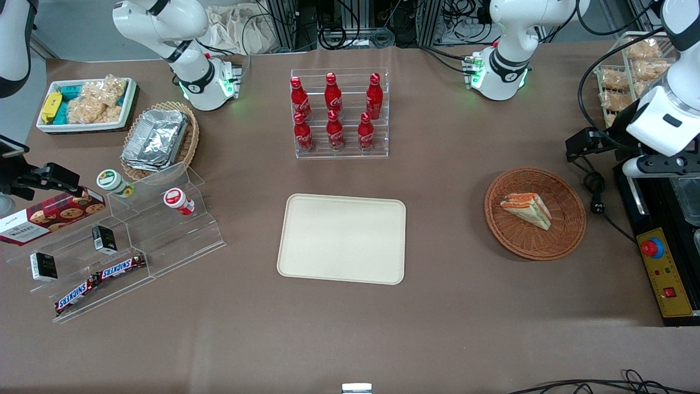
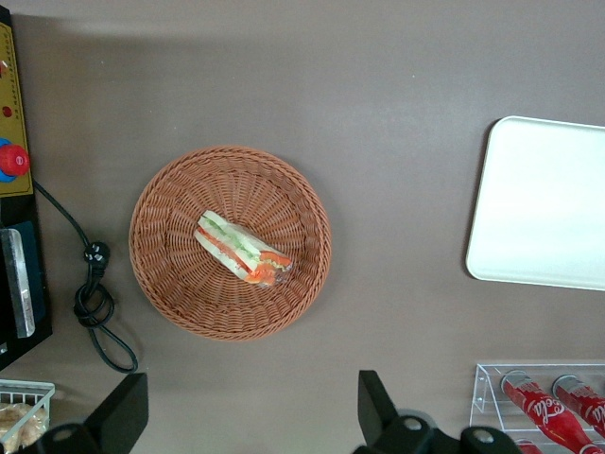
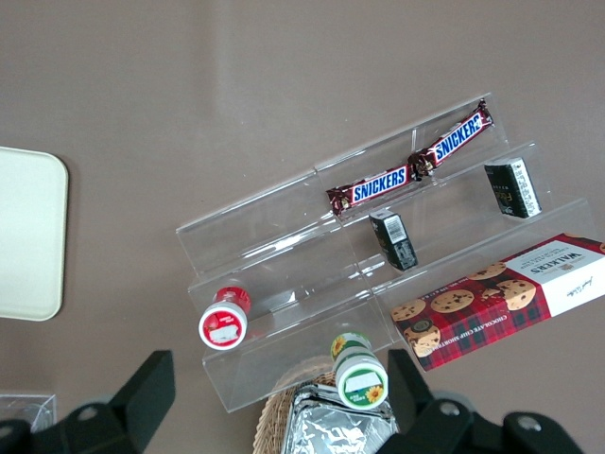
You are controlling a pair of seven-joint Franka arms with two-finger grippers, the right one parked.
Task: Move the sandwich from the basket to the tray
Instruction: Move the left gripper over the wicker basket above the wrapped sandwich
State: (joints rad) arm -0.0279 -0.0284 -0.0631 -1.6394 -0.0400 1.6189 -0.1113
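The sandwich (image 1: 526, 210), a wrapped triangular wedge with orange-red and green layers, lies in the round reddish-brown basket (image 1: 569, 241). Both also show in the left wrist view, the sandwich (image 2: 242, 249) in the basket (image 2: 170, 284). The cream tray (image 1: 342, 238) lies flat and bare in the middle of the table, toward the parked arm from the basket; its edge shows in the wrist view (image 2: 544, 203). My left gripper (image 2: 248, 411) is open wide and empty. It hangs high above the table, a little farther from the front camera than the basket. In the front view its hand (image 1: 648, 166) is at the working arm's end.
A clear rack of red cola bottles (image 1: 339, 112) stands farther from the front camera than the tray. A black control box (image 1: 664, 273) and a coiled cable (image 1: 596, 205) lie beside the basket at the working arm's end. Snack shelves (image 1: 126, 241) stand at the parked arm's end.
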